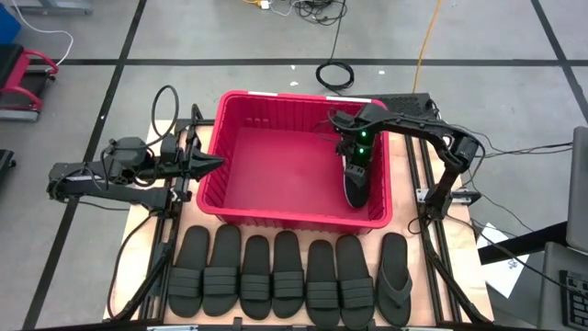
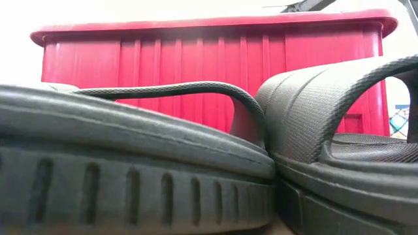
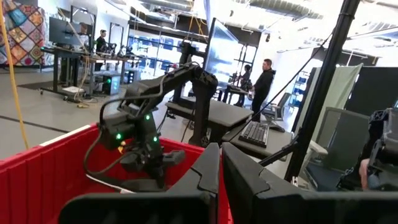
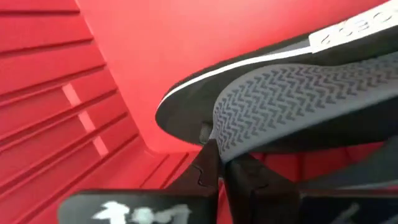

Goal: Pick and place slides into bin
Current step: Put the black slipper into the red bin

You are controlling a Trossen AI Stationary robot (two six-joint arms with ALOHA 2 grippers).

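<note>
nearest me, seven slides point(image 1: 287, 279) line the desk point(image 1: 464, 234) front. behind them, inside the bin point(image 1: 276, 165) at its right wall, my right gripper point(image 1: 354, 165) is clenched on a slide point(image 1: 356, 184), long axis front-to-back. my left gripper point(image 1: 211, 164) waits pinched shut at the bin's left rim.

Grey floor point(image 1: 514, 37), black tape lines; desks point(image 3: 211, 112), standing people point(image 3: 264, 81) behind.

The bin point(image 1: 220, 156) in the middle of the high view looks like hard red plastic, smooth and a little glossy, with ribbed walls. The slides point(image 1: 287, 272) along the lower edge look like matt black rubber; their wide straps are ribbed. In the low view, one strap point(image 2: 326, 98) shows a fine grainy texture.
</note>
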